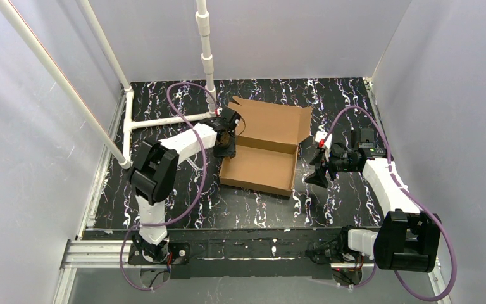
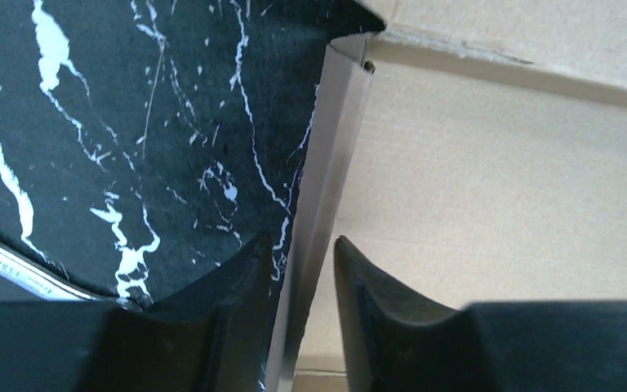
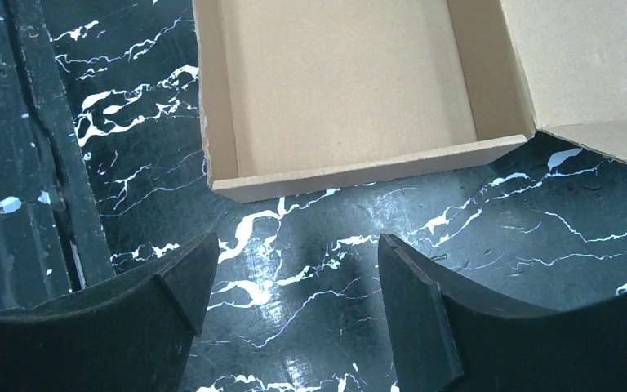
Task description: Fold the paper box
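— Checking the left side first: what is the state of the left tool?
— Closing. In the left wrist view its fingers straddle the left wall of the box, one outside and one inside. A gap shows on the inner side. It grips nothing yet.
— Where is the box?
— At the middle of the bench, between the two arms.
— Progress?
— Judged well advanced. The tray is formed, and the walls that show stand upright. The lid is open and leans back on the far side, with its side flaps unfolded. Remaining: swing the lid down and tuck its flaps into the tray.
— Right tool?
— Released and empty, jaws wide, hovering above bare bench just right of the box. The right wrist view shows the tray's right wall ahead of it.
— Obstructions?
— A white pipe frame stands at the far left, near the left arm but apart from the box. The left tool itself sits across the wall. By my estimate it must clear out before the lid can close.
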Robot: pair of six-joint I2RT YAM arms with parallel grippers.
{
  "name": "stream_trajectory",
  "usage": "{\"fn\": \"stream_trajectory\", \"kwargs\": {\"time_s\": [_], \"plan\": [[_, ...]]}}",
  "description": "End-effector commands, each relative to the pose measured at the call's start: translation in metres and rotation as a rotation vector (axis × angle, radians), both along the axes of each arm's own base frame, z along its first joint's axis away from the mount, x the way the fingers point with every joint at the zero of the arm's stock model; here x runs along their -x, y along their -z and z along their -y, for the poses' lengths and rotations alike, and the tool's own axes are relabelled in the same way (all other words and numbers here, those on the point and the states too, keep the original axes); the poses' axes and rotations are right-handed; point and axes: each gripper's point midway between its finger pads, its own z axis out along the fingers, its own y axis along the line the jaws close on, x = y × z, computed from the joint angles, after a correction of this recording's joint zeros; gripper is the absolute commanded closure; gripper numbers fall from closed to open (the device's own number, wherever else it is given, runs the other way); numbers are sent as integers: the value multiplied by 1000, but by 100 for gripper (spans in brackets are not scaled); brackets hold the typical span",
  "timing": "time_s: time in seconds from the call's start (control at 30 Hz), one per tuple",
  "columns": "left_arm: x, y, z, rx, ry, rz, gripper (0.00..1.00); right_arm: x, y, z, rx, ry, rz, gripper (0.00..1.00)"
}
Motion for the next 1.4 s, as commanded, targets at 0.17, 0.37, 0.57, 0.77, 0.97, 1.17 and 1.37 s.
{"fn": "stream_trajectory", "kwargs": {"time_s": [0.17, 0.37, 0.57, 0.77, 0.97, 1.17, 1.37], "plan": [[-1, -5, -11, -59, -27, 28, 100, 1, -2, -2, -25, -10, -8, 20], [19, -11, -4, -50, -58, 81, 100, 0, -1, -1, -20, -4, -19, 21], [29, -17, 2, 12, -64, 85, 67, -4, -2, 0, -19, 25, -25, 20], [36, -47, 1, 79, -49, 139, 41, -16, -11, 5, -39, 81, -25, 19], [51, -77, -12, 176, -21, 184, 2, -32, -28, 9, -61, 162, -57, 6], [84, -83, -28, 377, -31, 121, 2, -41, -40, 4, -114, 192, -160, 2], [114, -84, -55, 404, -96, 155, 2, -70, -16, 14, -53, 397, -228, 2]]}}
